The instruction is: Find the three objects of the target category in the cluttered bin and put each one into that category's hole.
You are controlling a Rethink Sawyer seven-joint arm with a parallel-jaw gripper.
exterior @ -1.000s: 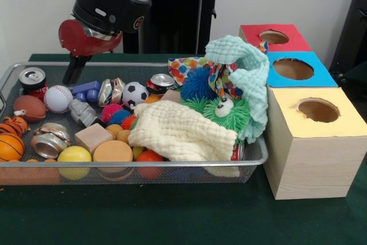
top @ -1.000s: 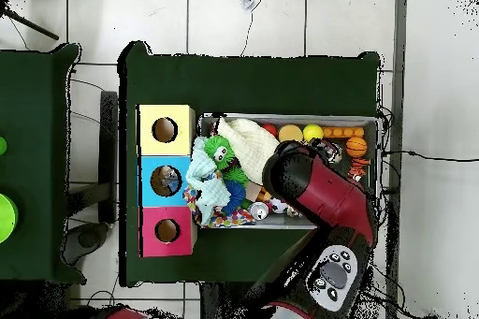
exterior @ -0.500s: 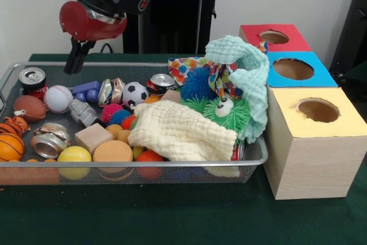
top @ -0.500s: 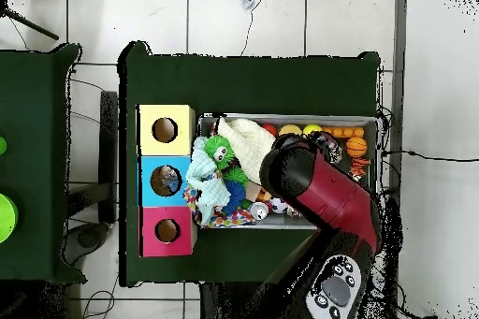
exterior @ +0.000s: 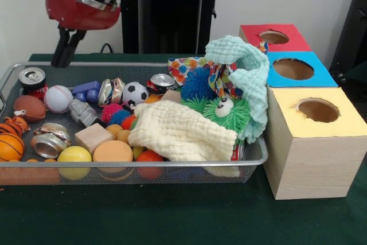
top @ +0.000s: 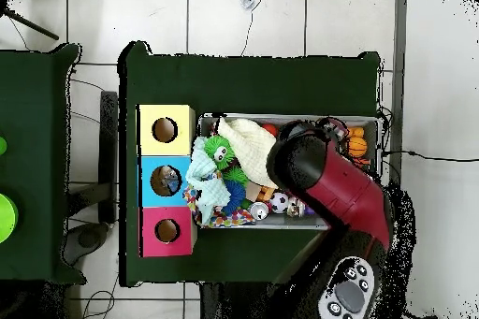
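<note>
The gripper (exterior: 62, 55) hangs above the bin's (exterior: 137, 164) near side, its fingers seemingly closed and empty; the upright can (exterior: 32, 78) stands in the far left corner

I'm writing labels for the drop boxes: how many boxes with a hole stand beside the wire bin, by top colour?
Red-topped box: 1
Blue-topped box: 1
Yellow-topped box: 1
Total: 3
</note>
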